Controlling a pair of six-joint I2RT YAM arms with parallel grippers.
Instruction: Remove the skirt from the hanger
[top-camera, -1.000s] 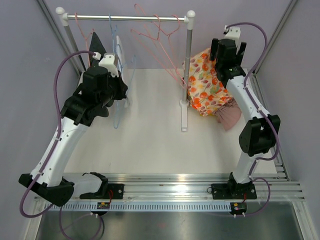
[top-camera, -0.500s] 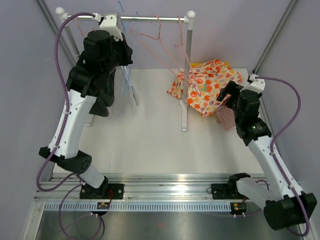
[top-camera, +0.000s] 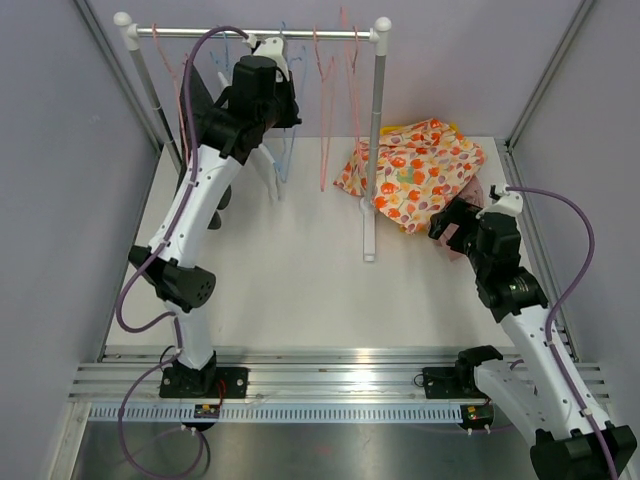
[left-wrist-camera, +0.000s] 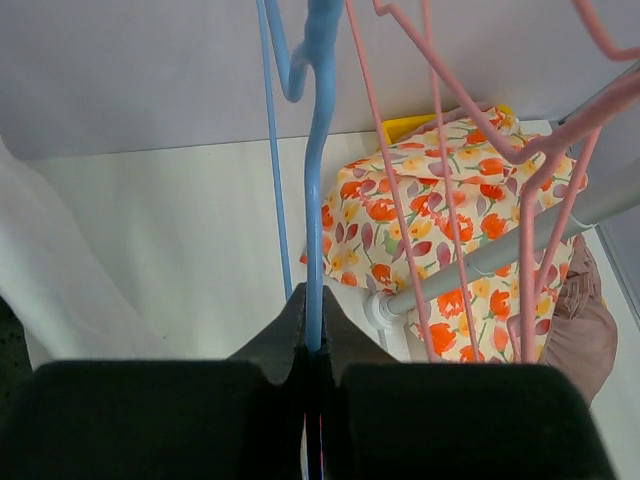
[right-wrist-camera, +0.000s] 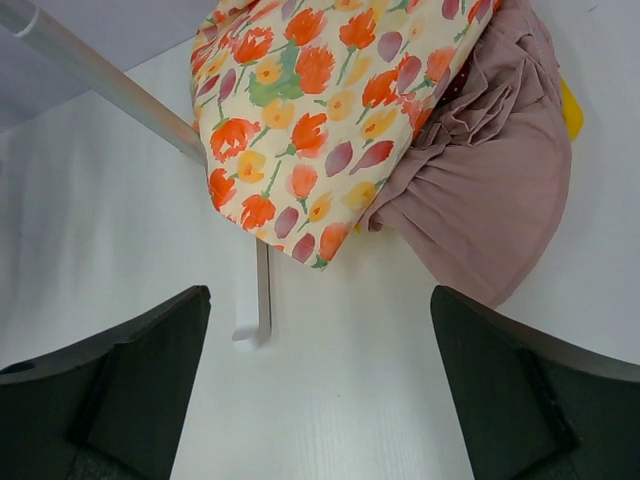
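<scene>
A floral skirt (top-camera: 415, 175) with orange flowers lies crumpled on the table beside the rack post, off any hanger; it also shows in the left wrist view (left-wrist-camera: 420, 210) and the right wrist view (right-wrist-camera: 320, 110). My left gripper (top-camera: 285, 100) is up near the rail, shut on a bare blue hanger (left-wrist-camera: 315, 200) that runs up from between the jaws. My right gripper (top-camera: 450, 222) is open and empty (right-wrist-camera: 320, 300), above the table just in front of the skirt pile.
A mauve garment (right-wrist-camera: 500, 190) and something yellow lie under the floral skirt. The rack rail (top-camera: 250, 35), post (top-camera: 375, 130) and foot (right-wrist-camera: 255, 300) stand mid-table. Pink hangers (top-camera: 330, 110) and a dark garment (top-camera: 195, 110) hang on the rail.
My left arm has swung up and to the right along the rail with the blue hanger. My right arm has pulled back from the skirt, which now lies crumpled on the table.
</scene>
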